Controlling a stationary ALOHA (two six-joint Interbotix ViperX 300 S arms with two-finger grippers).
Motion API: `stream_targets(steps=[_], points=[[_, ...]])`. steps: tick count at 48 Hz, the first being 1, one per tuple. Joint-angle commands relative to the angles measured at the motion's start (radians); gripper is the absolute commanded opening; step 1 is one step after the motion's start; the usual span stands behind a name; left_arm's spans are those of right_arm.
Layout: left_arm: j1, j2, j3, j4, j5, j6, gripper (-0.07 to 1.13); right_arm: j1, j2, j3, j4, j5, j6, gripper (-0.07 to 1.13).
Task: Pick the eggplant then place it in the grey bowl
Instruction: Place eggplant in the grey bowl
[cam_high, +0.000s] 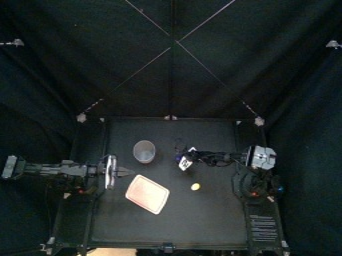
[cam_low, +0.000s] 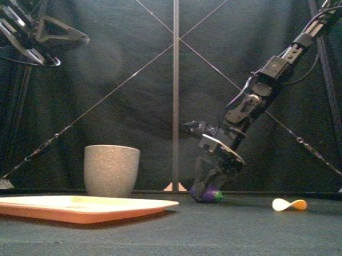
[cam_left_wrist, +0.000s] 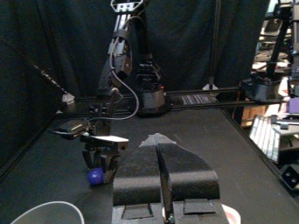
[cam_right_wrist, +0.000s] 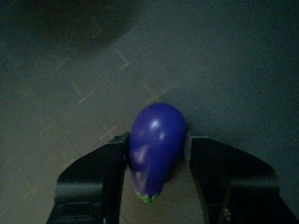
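The purple eggplant (cam_right_wrist: 159, 133) lies on the black table and sits lengthwise between the jaws of my right gripper (cam_right_wrist: 158, 144), which press against both its sides. In the front view the right gripper (cam_low: 214, 186) reaches down to the eggplant (cam_low: 210, 194) at table level, right of centre. Left of it stands the tall grey speckled cup (cam_low: 112, 170), upright and apart from the gripper. From above, the cup (cam_high: 144, 151) is left of the right gripper (cam_high: 185, 160). My left gripper (cam_left_wrist: 163, 175) rests at the table's left side with its jaws together and nothing in them.
A flat pink tray (cam_high: 150, 193) lies in front of the cup, near the table's middle. A small yellow-orange toy (cam_high: 195, 186) sits on the table (cam_high: 201, 215) just right of the tray, also seen at the front right (cam_low: 289, 204).
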Motion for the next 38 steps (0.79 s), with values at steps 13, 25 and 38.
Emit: stream_targets(steps=[13, 25, 38], points=[[-0.002, 0.003, -0.012, 0.000, -0.005, 0.000, -0.02, 0.026, -0.163, -0.186, -0.143, 0.000, -0.011, 0.39], [0.000, 0.003, -0.012, 0.003, -0.005, 0.002, -0.02, 0.049, -0.112, -0.460, -0.229, -0.008, -0.012, 0.39], [0.000, 0.003, -0.012, 0.000, -0.005, 0.000, -0.02, 0.080, 0.091, -0.667, -0.236, -0.005, -0.015, 0.40]])
